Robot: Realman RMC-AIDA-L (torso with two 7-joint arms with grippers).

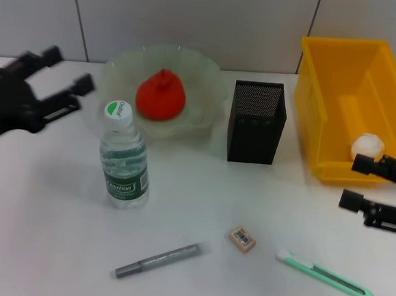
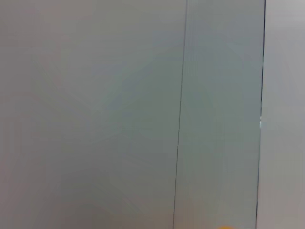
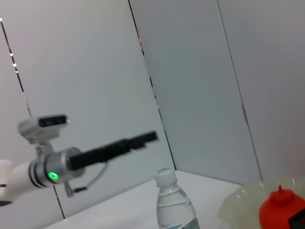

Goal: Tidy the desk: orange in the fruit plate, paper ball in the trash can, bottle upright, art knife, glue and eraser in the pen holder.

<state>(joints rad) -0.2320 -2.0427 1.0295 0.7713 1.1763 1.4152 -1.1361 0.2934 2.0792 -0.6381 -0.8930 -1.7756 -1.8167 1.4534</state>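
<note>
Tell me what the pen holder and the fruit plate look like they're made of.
The pen holder looks like black metal mesh: fine perforations show across its walls. The fruit plate seems translucent pale-green plastic or possibly glass; the table shows through its wavy rim.

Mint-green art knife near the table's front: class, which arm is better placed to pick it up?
Right, probably. The slim mint-green art knife lies just in front of the right claw; the left claw hovers across the table.

Black left claw (image 1: 59,85), white arm, green-lit silver wrist ring (image 3: 51,175)
</note>
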